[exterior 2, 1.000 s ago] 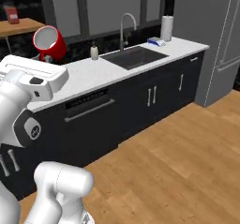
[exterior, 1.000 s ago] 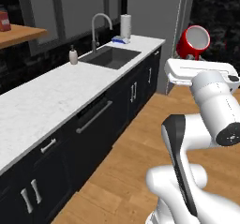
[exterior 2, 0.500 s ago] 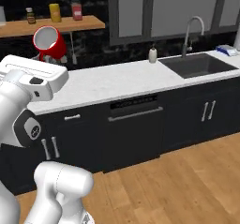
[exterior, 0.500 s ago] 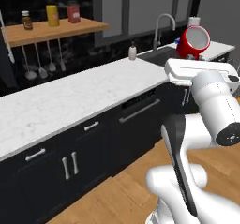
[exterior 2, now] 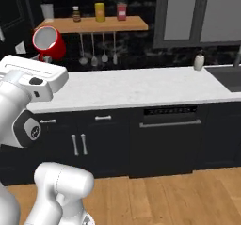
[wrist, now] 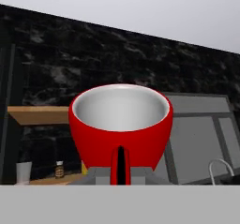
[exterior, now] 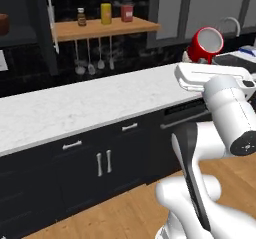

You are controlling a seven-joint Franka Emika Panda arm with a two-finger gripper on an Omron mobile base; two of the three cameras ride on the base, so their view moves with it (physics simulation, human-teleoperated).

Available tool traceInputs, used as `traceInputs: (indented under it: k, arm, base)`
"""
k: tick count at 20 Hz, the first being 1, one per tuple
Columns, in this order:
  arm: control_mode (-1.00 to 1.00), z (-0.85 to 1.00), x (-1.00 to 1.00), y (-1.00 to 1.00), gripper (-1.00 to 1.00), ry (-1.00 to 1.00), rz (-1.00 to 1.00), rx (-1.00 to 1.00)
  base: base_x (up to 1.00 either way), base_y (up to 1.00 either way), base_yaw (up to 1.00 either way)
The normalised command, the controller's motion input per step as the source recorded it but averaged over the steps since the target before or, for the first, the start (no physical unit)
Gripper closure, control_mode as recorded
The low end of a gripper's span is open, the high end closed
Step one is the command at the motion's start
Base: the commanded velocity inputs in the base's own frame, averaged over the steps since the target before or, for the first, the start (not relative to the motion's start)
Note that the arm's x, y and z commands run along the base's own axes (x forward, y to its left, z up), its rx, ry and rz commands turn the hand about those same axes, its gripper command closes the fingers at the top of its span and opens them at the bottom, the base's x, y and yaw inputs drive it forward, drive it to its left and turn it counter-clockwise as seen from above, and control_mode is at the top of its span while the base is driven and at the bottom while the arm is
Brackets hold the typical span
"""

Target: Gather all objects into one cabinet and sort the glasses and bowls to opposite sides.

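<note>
End effector [wrist: 121,174] clamped on red mug [wrist: 121,127] (white inside), above white counter [exterior: 85,105]

My arm [exterior: 227,113] is glossy white, made of thick rounded segments. In the left base view, at about 4 o'clock, a dark joint band [exterior: 192,175] runs between two white shells. The round end cap [exterior: 245,143] at 3 o'clock is dark with small light dots. In the right base view, at 9 o'clock, a similar dark cap [exterior 2: 29,130] sits on my elbow. My hand [exterior 2: 35,76] is a flat white block with a small dark oval mark on its side.
</note>
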Motion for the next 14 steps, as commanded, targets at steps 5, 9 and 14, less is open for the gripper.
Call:
traceInputs:
  k: [5,9,14]
  arm:
    - [1.00,0.00,0.00,0.00,1.00,0.00,0.00,0.00]
    - [1.00,0.00,0.00,0.00,1.00,0.00,0.00,0.00]
    - [1.00,0.00,0.00,0.00,1.00,0.00,0.00,0.00]
  base:
    - [0.00,0.33,0.24]
    - [0.09,0.92,0.13]
    - [0.10,0.98,0.11]
